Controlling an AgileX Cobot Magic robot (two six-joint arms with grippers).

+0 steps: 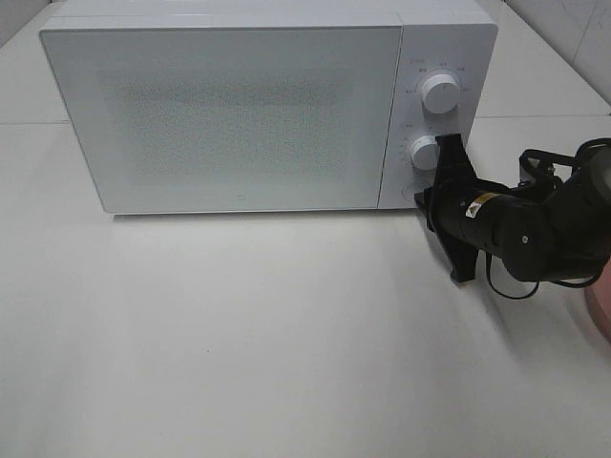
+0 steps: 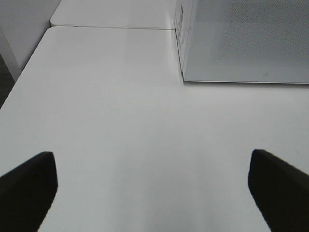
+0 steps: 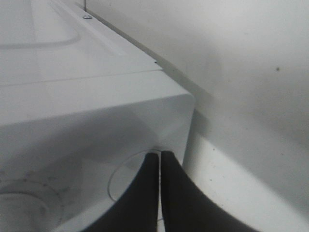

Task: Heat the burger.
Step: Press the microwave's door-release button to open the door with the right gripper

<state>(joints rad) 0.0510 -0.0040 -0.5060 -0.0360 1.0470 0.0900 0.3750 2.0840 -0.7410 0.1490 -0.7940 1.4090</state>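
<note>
The white microwave [image 1: 229, 114] stands at the back of the table with its door closed. The burger is not in view. My right gripper [image 1: 423, 197] is shut and empty, its tips against the round button [image 1: 411, 192] at the bottom of the control panel. In the right wrist view the closed fingers [image 3: 170, 193] meet on that round button [image 3: 126, 178] near the microwave's corner [image 3: 186, 104]. My left gripper [image 2: 153, 191] is open and empty above bare table, left of the microwave's side [image 2: 241, 38]. It does not show in the exterior high view.
Two white knobs sit on the panel, an upper one [image 1: 439, 93] and a lower one [image 1: 425, 153]. A sliver of the pink plate [image 1: 601, 305] shows at the right edge, below my right arm. The white table [image 1: 239, 334] stretches in front.
</note>
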